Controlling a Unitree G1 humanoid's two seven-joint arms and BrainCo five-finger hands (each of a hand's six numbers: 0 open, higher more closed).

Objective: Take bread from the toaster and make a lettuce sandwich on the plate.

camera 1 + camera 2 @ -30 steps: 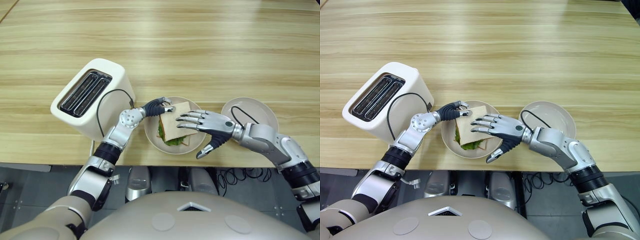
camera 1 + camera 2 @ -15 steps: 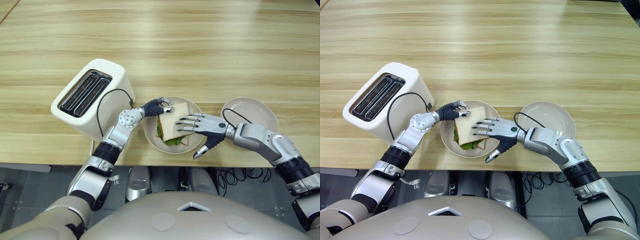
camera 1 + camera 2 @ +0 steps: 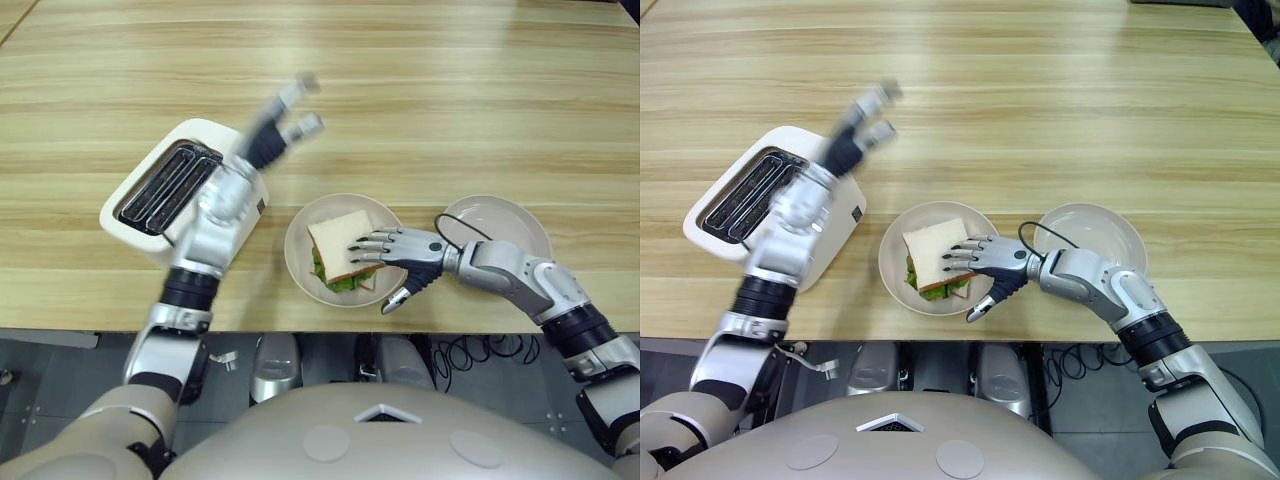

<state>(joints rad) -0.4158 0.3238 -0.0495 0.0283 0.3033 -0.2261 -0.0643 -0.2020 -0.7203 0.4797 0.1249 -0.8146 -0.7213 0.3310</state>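
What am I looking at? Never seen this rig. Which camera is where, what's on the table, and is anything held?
This is a humanoid robot with two arms, each ending in a fingered hand. Both pictures come from a stereo camera in its head, looking down at the table. They show the same scene from two spots close together.

On the table are a white toaster with no bread sticking out and a plate with a sandwich. Lettuce peeks out under the sandwich's top slice. A second plate sits on the robot's right.

The right hand is open, with its fingertips on the sandwich's top slice. The left hand is up above the table beyond the toaster. It is blurred, with its fingers stretched out. Neither hand holds anything.
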